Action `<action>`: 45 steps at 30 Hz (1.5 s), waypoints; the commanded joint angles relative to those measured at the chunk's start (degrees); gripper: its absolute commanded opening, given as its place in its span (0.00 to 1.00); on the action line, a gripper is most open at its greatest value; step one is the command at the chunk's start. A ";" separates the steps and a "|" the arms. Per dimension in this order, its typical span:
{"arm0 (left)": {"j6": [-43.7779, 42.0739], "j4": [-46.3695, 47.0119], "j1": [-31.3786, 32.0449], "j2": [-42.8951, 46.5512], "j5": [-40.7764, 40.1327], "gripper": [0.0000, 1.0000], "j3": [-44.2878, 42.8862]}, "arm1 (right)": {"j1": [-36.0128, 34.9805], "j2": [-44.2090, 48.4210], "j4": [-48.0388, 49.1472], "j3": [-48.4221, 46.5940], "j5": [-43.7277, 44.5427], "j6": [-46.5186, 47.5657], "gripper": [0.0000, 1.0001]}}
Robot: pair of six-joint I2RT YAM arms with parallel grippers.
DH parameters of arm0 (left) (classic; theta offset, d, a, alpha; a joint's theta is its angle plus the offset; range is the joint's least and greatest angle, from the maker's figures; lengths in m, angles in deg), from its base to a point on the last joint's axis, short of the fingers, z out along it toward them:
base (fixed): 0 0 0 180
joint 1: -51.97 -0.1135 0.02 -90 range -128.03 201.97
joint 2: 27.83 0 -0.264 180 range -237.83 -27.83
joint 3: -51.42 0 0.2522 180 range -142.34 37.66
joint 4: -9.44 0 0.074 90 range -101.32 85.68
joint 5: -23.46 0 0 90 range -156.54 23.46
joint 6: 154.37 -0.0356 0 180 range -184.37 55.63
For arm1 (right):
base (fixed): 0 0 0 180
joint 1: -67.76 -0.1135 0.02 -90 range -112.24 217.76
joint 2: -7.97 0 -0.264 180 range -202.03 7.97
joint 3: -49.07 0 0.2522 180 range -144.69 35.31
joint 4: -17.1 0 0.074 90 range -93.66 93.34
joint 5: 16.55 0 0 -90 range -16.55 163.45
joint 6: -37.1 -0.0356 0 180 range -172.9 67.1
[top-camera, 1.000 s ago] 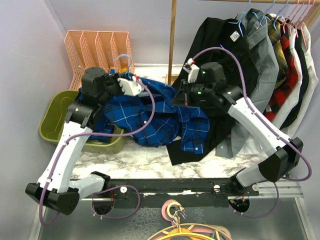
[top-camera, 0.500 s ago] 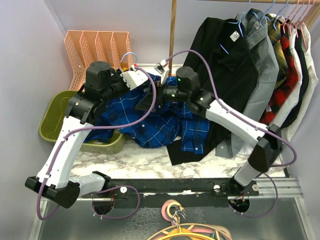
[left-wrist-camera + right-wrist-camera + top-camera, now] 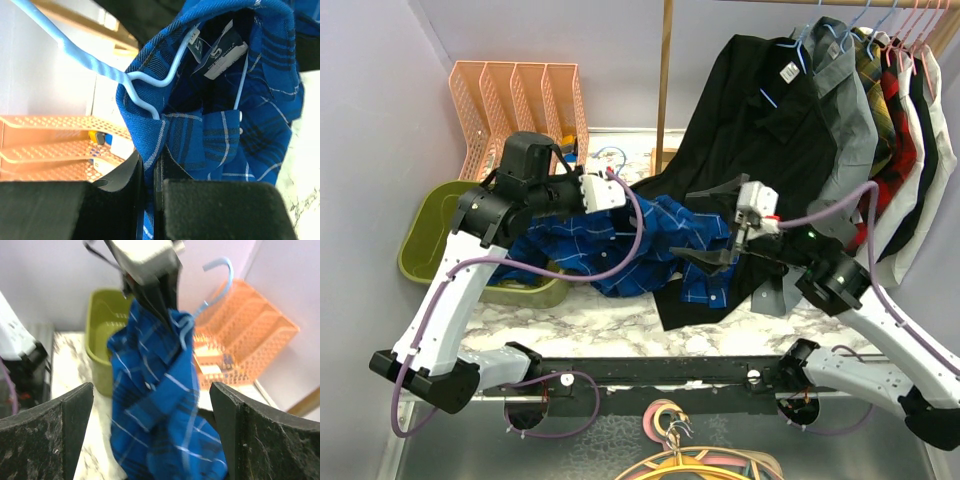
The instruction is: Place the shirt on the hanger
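Observation:
The royal-blue plaid shirt hangs from my left gripper and drapes down onto the marble table. In the left wrist view my left gripper is shut on the collar edge of the shirt. The light-blue wire hanger runs into the collar opening beside the neck label. Its hook sticks up above the shirt. My right gripper stands open to the right of the shirt, with some of the cloth between its fingers but not gripped.
A green bin sits under the left arm, with an orange file rack behind it. A black shirt and several other shirts hang on the rail at right, beside a wooden pole. A pile of hangers lies at the bottom edge.
My right gripper has opened, let go of the shirt and drawn back to the right. My left gripper still holds the collar and has shifted slightly right.

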 commanded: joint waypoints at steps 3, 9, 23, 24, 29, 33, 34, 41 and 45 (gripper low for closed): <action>-9.96 -10.58 2.21 0.62 9.28 0.00 -4.34 | 9.59 -7.71 -16.24 -0.22 -15.38 8.43 0.99; -9.37 -10.23 3.16 1.56 8.49 0.00 -4.77 | 10.04 -10.85 -19.12 -0.93 -17.31 8.69 0.88; -5.81 -9.58 3.26 -0.16 9.94 0.00 -6.80 | 10.04 -18.11 -14.19 -0.53 -23.84 6.67 0.15; -5.75 -9.75 3.26 -0.24 10.04 0.00 -6.96 | 10.05 -18.68 -13.19 -0.74 -23.59 6.35 0.12; -5.45 -9.87 3.25 -0.70 10.04 0.00 -7.28 | 10.04 -20.94 -7.77 -2.32 -23.37 4.56 0.02; -4.85 -9.73 3.26 -1.09 10.47 0.00 -7.11 | 10.00 -21.74 -1.17 -2.66 -24.28 -0.15 0.01; -4.72 -9.62 3.26 -1.21 10.57 0.00 -7.04 | 9.96 -21.81 0.22 -2.70 -24.49 -1.43 0.01; -3.82 -9.31 3.26 -2.42 11.18 0.00 -7.60 | 9.86 -21.58 8.88 -2.68 -27.41 -9.73 0.03; -3.09 -9.04 3.31 -3.11 11.58 0.00 -8.44 | 9.86 -23.02 11.05 -2.87 -29.21 -12.23 0.12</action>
